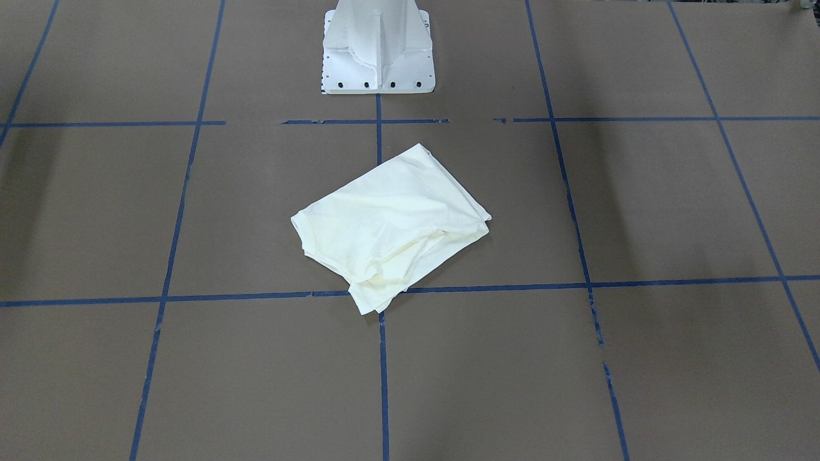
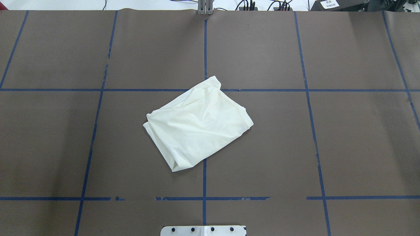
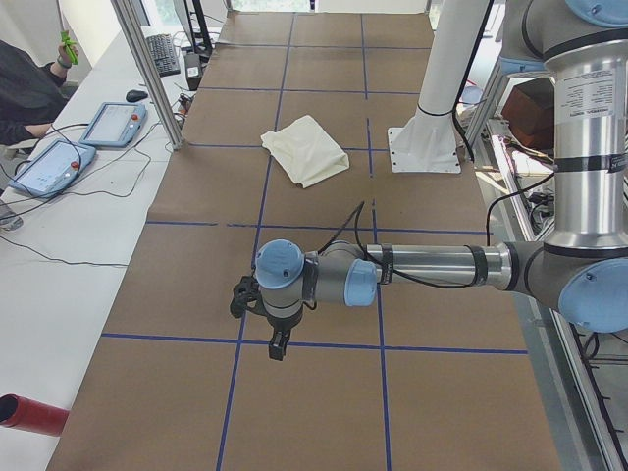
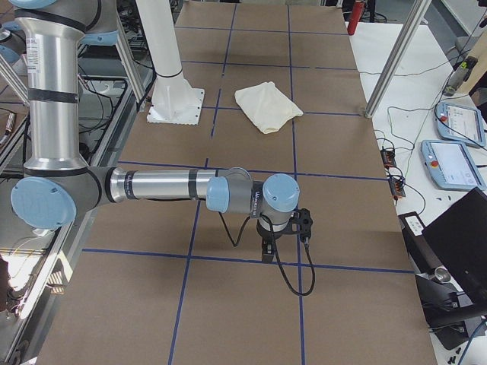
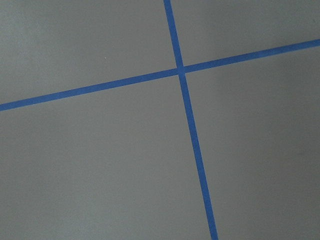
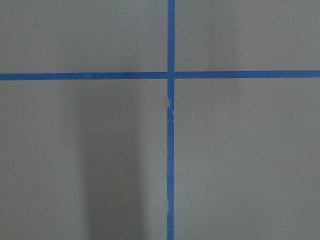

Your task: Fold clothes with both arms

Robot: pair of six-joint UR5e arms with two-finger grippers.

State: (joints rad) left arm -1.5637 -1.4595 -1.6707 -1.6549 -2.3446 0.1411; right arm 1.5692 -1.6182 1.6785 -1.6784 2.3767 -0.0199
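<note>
The cream shirt [image 2: 198,123] lies folded into a compact, slightly rumpled bundle at the table's middle, plain side up; no print shows. It also appears in the front view as the shirt [image 1: 391,224], and small in the side views [image 3: 305,149] [image 4: 267,106]. My left gripper [image 3: 278,346] hangs over bare table far from the shirt, seen only in the left side view; I cannot tell if it is open or shut. My right gripper [image 4: 266,249] hangs likewise at the opposite end, seen only in the right side view, state unclear. Both wrist views show only table and tape.
Brown table cover with a grid of blue tape lines [image 2: 204,90]. The white pedestal base [image 1: 378,48] stands at the robot's edge. Tablets [image 3: 116,123] and cables lie on the side bench, where a person's arm [image 3: 29,93] rests.
</note>
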